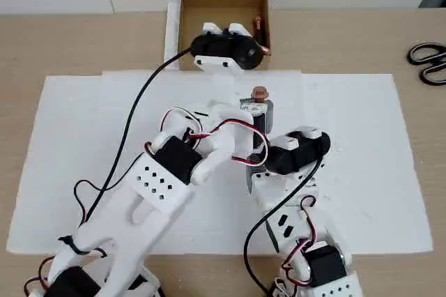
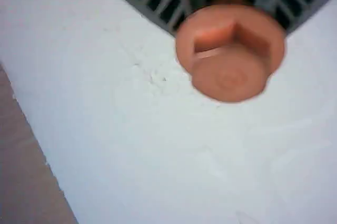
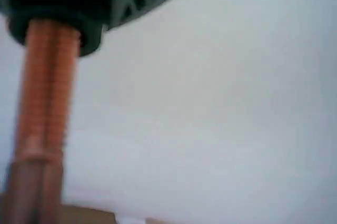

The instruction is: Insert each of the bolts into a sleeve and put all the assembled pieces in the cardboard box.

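Copper-orange bolt [image 2: 229,56] — hex head, threaded shank.

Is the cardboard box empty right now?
No, in the high view a copper-coloured bolt already lies inside the cardboard box, close against one side wall.

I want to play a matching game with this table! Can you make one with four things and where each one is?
Things:
1 bolt
2 scissors
3 cardboard box
4 white sheet

Clues:
A at the table's right edge
B spread out under both arms
C orange, over the middle of the sheet
D at the sheet's far edge

Pairs: 1-C, 2-A, 3-D, 4-B
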Robot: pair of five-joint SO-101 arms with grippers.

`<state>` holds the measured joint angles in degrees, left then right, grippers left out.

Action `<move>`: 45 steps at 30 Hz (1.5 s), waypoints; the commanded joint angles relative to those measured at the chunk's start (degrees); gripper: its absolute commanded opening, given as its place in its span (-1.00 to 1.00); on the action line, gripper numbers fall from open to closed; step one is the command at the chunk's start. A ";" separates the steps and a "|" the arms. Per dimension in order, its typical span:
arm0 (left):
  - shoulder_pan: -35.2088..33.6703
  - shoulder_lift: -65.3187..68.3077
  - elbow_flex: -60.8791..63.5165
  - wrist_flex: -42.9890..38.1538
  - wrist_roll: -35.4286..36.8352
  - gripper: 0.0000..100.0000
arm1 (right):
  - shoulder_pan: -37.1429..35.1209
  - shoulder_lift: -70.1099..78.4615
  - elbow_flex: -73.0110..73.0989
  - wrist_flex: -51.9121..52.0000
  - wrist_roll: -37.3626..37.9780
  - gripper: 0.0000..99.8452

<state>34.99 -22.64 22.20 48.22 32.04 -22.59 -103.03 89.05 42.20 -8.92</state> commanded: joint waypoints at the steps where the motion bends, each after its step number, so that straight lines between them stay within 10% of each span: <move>1: 0.79 -2.02 -0.66 -0.26 0.26 -0.99 | -0.31 -0.92 -0.53 -1.71 -0.44 -0.99; 45: 1.49 3.96 -0.84 6.24 -3.52 -0.99 | -0.31 -0.92 -0.70 -1.45 -0.35 -0.99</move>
<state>36.48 -19.21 22.11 54.37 29.23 -22.77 -102.95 89.14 42.20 -8.92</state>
